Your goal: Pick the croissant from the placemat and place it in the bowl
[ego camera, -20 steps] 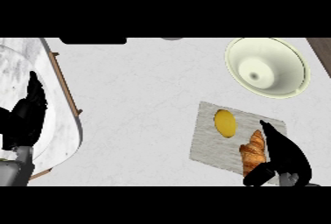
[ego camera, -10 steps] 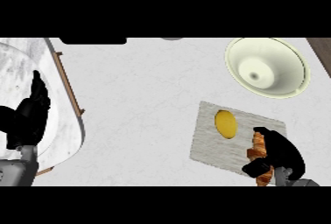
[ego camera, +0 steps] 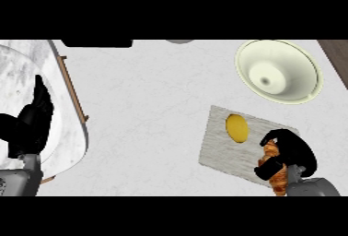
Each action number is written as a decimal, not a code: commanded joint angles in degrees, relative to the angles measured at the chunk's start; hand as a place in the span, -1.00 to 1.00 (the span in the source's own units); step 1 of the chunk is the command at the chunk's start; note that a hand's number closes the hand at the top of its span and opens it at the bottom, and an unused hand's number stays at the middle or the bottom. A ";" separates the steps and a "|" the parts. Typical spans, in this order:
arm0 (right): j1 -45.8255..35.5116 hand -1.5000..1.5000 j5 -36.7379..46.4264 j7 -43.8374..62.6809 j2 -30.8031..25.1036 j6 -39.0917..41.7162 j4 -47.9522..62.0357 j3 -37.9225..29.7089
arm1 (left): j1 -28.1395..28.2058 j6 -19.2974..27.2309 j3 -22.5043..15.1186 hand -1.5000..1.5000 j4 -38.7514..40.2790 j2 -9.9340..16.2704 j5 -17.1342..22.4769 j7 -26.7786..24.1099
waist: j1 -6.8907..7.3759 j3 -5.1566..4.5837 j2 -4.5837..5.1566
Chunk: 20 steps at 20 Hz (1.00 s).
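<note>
Croissant (ego camera: pixel 274 162) sits inside the curled right hand (ego camera: pixel 291 152), on the placemat (ego camera: pixel 221 147). Grasp step; next, lift toward the bowl (ego camera: pixel 279 70) well beyond its fingers. Left hand (ego camera: pixel 31 120) rests open.

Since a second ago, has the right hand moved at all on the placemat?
Yes. The right hand has closed over the croissant, curling round it; it was beside the croissant, further from the yellow object on the placemat.

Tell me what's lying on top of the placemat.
A yellow round item and the croissant, with the right robot hand curled round it, covering much of it.
</note>
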 commanded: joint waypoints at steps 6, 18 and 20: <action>1.13 1.00 8.40 -2.51 0.95 -6.66 2.14 0.11 | -1.51 -4.44 4.76 0.00 0.64 1.52 0.81 1.62 | 0.14 0.70 0.55; -22.34 1.00 9.16 -25.74 -1.63 6.13 -3.32 15.19 | -1.05 -0.62 0.95 0.00 2.62 -3.40 -2.91 -1.69 | 0.96 0.67 0.61; -22.66 1.00 9.59 -25.25 -3.13 5.40 -8.89 12.94 | -1.98 -3.55 3.70 0.00 2.41 0.00 -0.74 0.14 | 0.29 0.67 0.42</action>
